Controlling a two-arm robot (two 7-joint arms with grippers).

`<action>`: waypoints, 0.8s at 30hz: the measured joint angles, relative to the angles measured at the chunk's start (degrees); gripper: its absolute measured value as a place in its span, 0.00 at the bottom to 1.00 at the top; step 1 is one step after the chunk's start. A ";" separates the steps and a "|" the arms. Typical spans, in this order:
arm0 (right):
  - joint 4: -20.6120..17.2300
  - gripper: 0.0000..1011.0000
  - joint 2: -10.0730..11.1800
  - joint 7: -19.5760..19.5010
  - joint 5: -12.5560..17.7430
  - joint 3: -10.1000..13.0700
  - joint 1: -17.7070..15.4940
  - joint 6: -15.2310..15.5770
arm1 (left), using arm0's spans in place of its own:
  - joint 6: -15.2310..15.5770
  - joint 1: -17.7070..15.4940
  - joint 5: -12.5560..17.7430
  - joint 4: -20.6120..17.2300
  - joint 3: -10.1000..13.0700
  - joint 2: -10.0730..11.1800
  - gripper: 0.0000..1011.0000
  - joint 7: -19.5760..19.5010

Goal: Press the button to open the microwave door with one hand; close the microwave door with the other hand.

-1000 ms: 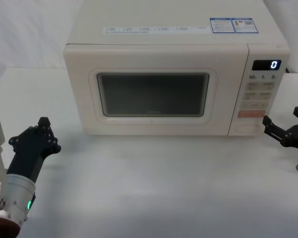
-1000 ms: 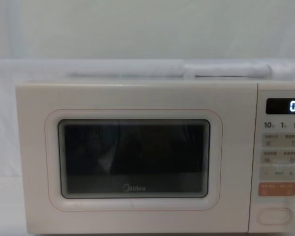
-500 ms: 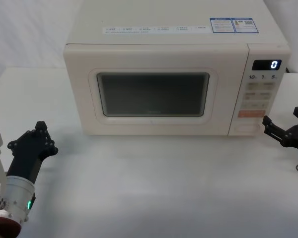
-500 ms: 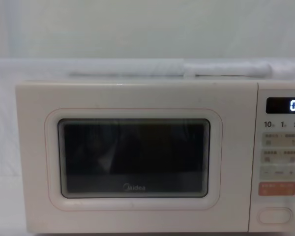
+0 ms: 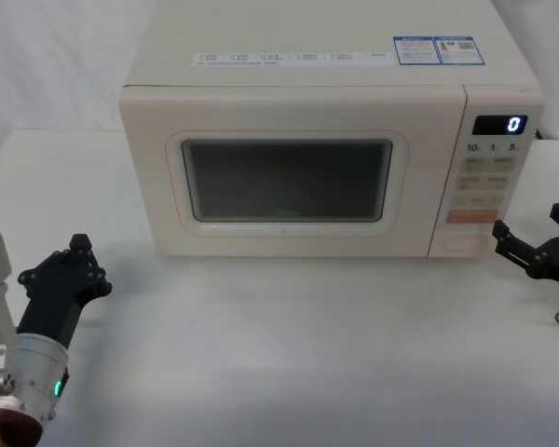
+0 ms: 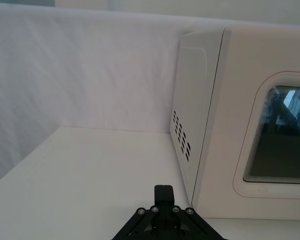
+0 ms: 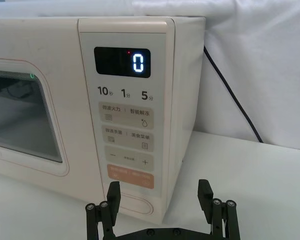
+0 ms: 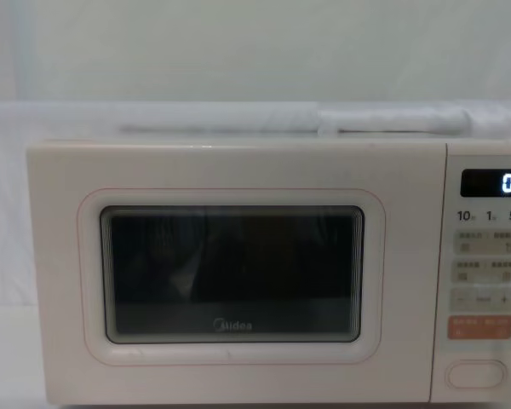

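Head view: microwave (image 5: 326, 84) stands on the white counter (image 5: 289, 354), long axis left to right, front facing the robot. Microwave door (image 5: 289, 172) is shut, flush with the body. Button (image 8: 476, 374), a wide horizontal key, sits lowest on the right-hand control panel (image 7: 127, 125). Right gripper (image 5: 529, 246) hovers just right of the panel, fingers spread wide, pointing toward the button. Left gripper (image 5: 73, 267) rests low at front left, well apart; it is closed.

Your left gripper (image 5: 72, 265) is a black claw on a silver cylindrical wrist with a green light; your right gripper (image 7: 160, 200) is black, silver-screwed.
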 joint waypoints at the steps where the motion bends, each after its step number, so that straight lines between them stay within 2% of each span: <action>1: 0.00 0.99 0.00 0.00 0.00 0.00 0.00 0.00 | -0.01 0.01 -0.05 -0.02 -0.01 0.01 0.00 0.00; 7: 0.00 0.99 0.00 0.00 0.00 0.00 0.00 0.00 | -0.05 0.03 -0.16 -0.08 -0.04 0.01 0.00 -0.03; 10: 0.00 0.99 0.00 0.00 0.00 0.00 0.00 0.00 | -0.06 0.04 -0.21 -0.10 -0.05 0.01 0.04 -0.04; 21: 0.00 0.99 0.00 0.00 0.00 0.00 0.00 0.00 | -0.11 0.05 -0.30 -0.16 -0.07 0.01 0.34 -0.10; 24: 0.00 0.99 0.00 0.00 0.00 0.00 0.00 0.00 | -0.13 0.05 -0.32 -0.17 -0.07 0.01 0.47 -0.11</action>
